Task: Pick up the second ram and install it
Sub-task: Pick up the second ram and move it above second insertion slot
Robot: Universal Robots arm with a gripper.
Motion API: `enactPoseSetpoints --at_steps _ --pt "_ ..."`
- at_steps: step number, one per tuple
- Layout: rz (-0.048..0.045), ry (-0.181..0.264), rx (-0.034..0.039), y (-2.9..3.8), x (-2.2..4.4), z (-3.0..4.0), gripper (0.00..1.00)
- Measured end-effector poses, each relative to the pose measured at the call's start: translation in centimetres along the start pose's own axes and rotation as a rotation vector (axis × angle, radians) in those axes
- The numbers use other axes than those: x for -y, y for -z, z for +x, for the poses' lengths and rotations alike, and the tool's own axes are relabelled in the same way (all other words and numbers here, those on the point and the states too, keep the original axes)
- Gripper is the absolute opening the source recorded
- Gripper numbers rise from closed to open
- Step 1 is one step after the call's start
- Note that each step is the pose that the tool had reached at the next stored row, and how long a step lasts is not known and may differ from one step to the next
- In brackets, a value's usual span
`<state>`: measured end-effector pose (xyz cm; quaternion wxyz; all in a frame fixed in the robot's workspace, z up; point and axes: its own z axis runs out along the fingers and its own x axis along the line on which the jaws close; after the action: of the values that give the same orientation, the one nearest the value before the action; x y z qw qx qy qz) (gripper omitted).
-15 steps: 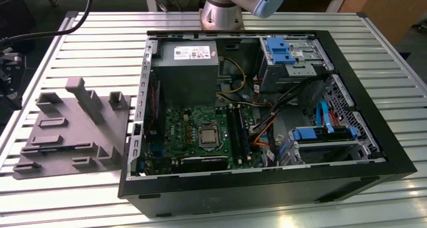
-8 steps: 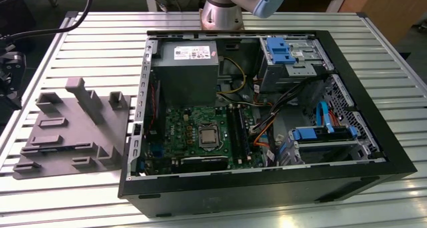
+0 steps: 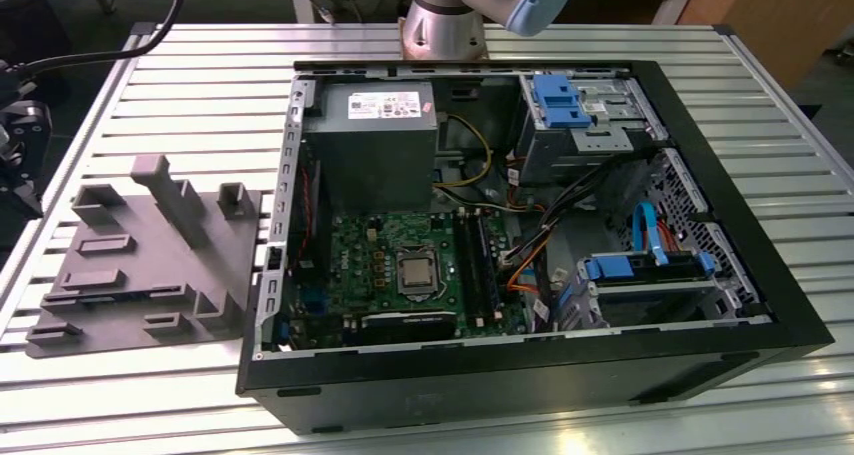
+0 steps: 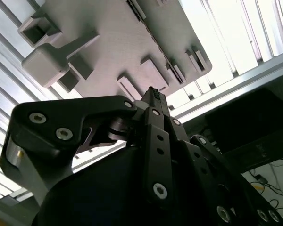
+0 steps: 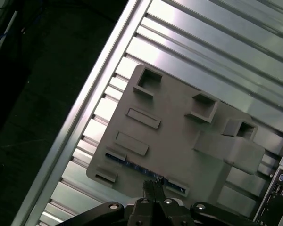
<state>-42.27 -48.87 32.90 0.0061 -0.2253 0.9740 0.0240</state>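
One gripper [image 5: 153, 184] hangs over a grey fixture tray [image 5: 179, 136] in the first wrist view, its two fingers drawn together with nothing between them. The second wrist view also shows the gripper [image 4: 153, 92] closed and empty. The second ram [image 5: 132, 165] is a thin dark strip standing on edge in a slot along one border of the tray, and the fingertips line up over it; how high above it they are I cannot tell. In the exterior view the tray [image 3: 160, 265] lies on a slatted table [image 3: 174, 75], just beside an open computer case [image 3: 534, 360] at the exterior view's right, whose green motherboard [image 3: 387, 245] lies exposed.
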Motion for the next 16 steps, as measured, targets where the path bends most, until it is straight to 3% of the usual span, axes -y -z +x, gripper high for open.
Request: enactPoseSetpoints --at_steps 16 --pt "-0.0031 0.136 -0.006 0.0 -0.01 0.03 0.11"
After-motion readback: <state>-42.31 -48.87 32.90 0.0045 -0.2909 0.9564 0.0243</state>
